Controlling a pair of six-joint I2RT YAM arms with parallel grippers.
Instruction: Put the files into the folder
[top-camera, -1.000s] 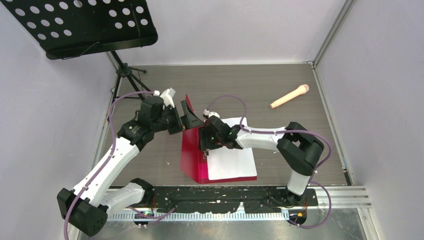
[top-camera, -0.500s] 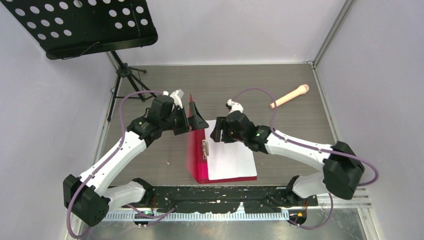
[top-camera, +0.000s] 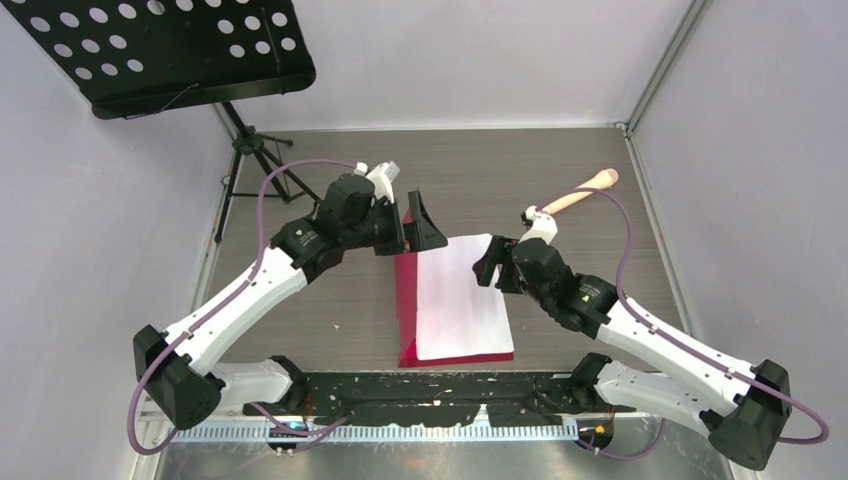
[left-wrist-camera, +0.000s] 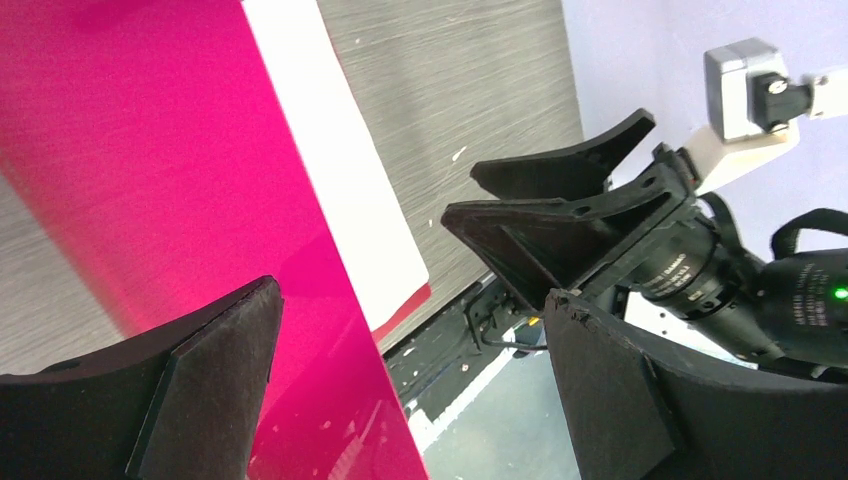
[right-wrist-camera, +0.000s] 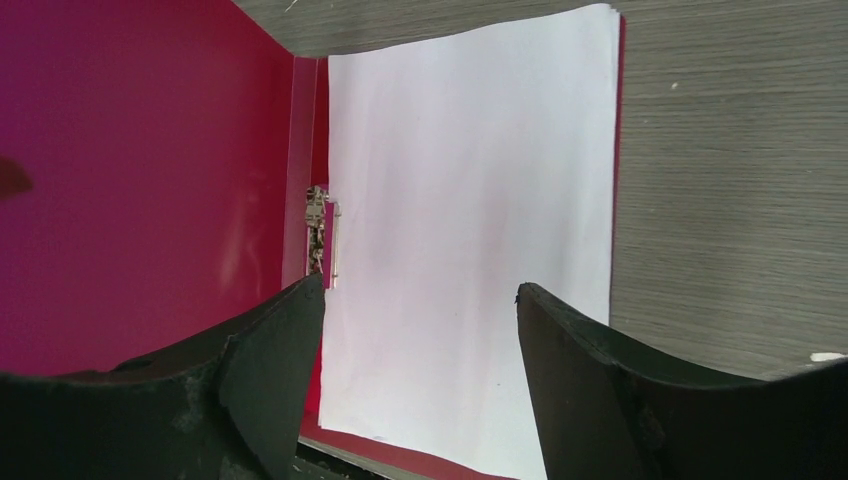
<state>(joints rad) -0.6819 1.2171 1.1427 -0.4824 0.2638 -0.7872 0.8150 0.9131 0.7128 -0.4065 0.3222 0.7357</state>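
At the far left, in the back corner, we see a black perforated music stand (top-camera: 170, 50) on its tripod. The left arm reaches from the near edge across the wood-grain desk (top-camera: 330, 290) toward the middle. Its left gripper (left-wrist-camera: 412, 300) sits at the far end of the folder's raised cover with its jaws spread wide. From the left wrist view, the cover's glossy edge runs through the gap between the two black fingers (left-wrist-camera: 200, 400). We cannot tell whether either finger touches it, and nothing is clamped.

The folder (top-camera: 405, 310) lies open in the middle of the desk, just in front of the arm bases. Its left cover is tipped up steeply, while the other half lies flat. Along the spine, the right wrist view shows the metal clip (right-wrist-camera: 318, 235) just beside the left edge of the paper.

The files (top-camera: 460, 300) lie flat on the folder's flat half. They sit square to it, with a thin red margin showing along the right and near edges.

To the right, the right gripper (right-wrist-camera: 420, 290) hovers above the far right part of the sheets. Its jaws are wide apart and hold nothing.

Farther right and toward the back, well apart from the folder, a beige microphone-shaped object (top-camera: 605, 179) lies on the desk. The right arm's purple cable crosses over it.
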